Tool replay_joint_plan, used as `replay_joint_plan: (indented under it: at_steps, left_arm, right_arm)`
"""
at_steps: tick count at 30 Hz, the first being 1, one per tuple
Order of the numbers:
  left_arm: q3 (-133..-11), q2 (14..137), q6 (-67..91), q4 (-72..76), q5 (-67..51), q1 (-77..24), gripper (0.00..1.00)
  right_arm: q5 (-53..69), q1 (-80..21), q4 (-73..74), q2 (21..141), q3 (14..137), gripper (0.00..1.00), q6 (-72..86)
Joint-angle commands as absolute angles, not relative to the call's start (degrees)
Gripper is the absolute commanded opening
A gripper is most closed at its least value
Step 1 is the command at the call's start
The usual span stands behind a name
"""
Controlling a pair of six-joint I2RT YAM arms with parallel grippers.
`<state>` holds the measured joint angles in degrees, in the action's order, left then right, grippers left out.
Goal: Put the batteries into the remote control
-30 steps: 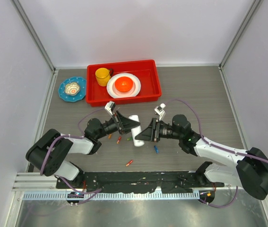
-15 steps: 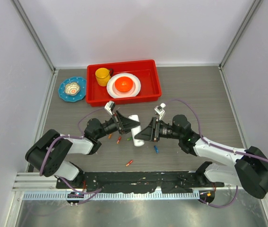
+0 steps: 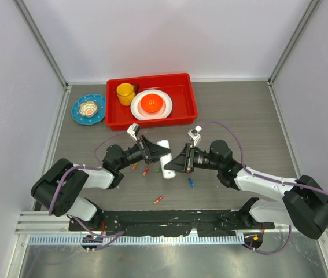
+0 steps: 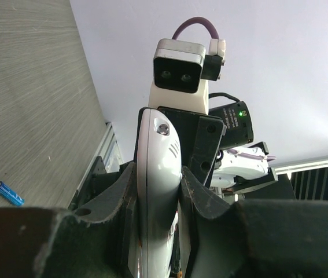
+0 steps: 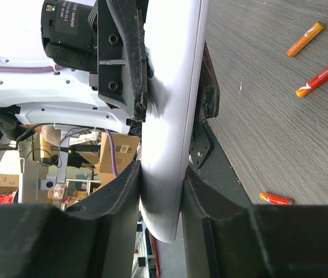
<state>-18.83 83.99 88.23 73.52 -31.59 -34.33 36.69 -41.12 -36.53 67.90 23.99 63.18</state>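
The top camera is looking down on the whole table (image 3: 239, 116) from behind the arms (image 3: 94, 176). Both wrist cameras are looking closely along their fingers (image 4: 124, 200), sharing the white remote control (image 4: 158, 174) from opposite sides.

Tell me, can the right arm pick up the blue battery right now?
Probably not yet. The right fingers are closed around the remote control, which the left fingers grip too. The blue battery lies bare on the table close by, so nothing else blocks it.

White remote control (image 4: 158, 191): smooth glossy plastic w/ soft highlights. Table (image 4: 30, 87) looks matt, grey wood-grain finish w/ fine streaks. The batteries (image 5: 317, 80) have shiny coloured wraps; red tray (image 3: 152, 123) = glossy plastic.
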Motion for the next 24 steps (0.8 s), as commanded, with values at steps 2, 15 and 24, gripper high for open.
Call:
replay_joint_plan:
  at_steps: [2,15,24]
  left_arm:
    - [-19.8,82.9,89.3,88.6,-31.9,-34.8,0.07]
    - [-19.9,82.3,89.6,88.6,-30.1,-31.5,1.0]
    - [-13.7,61.3,81.2,58.7,-22.4,-23.6,1.0]
  right_arm:
    - [36.9,-42.0,-40.6,68.6,24.9,0.07,62.1]
    - [40.3,-41.7,-18.7,59.8,30.9,0.01,49.8]
    - [-29.2,-41.1,39.2,66.3,57.6,0.01,25.0]
